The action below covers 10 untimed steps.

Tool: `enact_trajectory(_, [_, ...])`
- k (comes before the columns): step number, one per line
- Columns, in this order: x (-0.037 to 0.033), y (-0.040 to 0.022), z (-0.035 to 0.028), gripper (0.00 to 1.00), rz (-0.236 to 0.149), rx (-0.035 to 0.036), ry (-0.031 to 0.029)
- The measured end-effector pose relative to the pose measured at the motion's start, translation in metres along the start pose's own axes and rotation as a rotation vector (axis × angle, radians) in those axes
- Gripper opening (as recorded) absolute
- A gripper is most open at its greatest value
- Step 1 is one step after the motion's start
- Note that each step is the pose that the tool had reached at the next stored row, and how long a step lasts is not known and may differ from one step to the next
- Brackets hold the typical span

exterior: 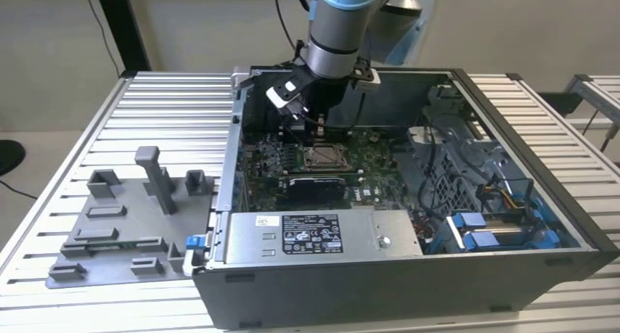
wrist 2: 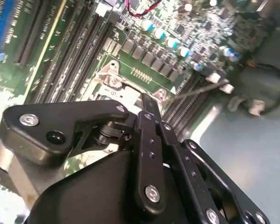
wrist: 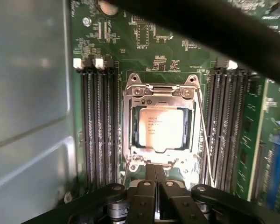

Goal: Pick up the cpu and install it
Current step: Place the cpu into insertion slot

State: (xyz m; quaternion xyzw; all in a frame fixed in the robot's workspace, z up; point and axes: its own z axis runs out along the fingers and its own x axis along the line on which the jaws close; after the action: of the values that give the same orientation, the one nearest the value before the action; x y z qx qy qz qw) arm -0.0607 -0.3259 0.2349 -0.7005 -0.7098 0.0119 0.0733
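The cpu (wrist: 162, 128), a pale silver-grey square chip, lies flat in the motherboard's socket with the dark metal socket frame (wrist: 129, 119) closed around its edges. In the exterior view it shows as a small square (exterior: 324, 157) in the middle of the open computer case (exterior: 407, 275). My gripper (wrist: 155, 169) hangs just above the socket's edge, its two black fingers pressed together with nothing visible between them. In the second wrist view the shut gripper (wrist 2: 144, 99) points at a corner of the socket frame (wrist 2: 113, 82). The arm reaches down into the case, with the gripper (exterior: 317, 130) over the board.
Memory slots (wrist: 97, 130) flank the socket on both sides, and a thin wire lever (wrist: 203, 135) runs along one side. A silver power supply box (exterior: 320, 235) sits near the case front, blue drive brackets (exterior: 494, 228) at the exterior view's right. A grey fixture plate (exterior: 126, 228) lies on the table.
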Motion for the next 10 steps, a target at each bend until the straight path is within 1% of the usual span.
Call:
enact_trajectory(3, [0.0012,-0.0016,-0.0136,0.0,0.0,0.0,0.0])
enact_trajectory(5, [0.0017,-0.0031,-0.0188,0.0,0.0,0.0001,-0.0002])
enact_trajectory(6, [0.0018,-0.0045,-0.02,0.0,0.0,0.0,0.0])
enact_trajectory(7, [0.0018,-0.0076,-0.0198,0.0,0.0,-0.0002,0.0002])
enact_trajectory(9, [0.0019,-0.0164,-0.0188,0.0,0.0,-0.0009,0.0001])
enact_trajectory(10, [0.0019,-0.0193,-0.0184,0.0,0.0,-0.001,0.0001])
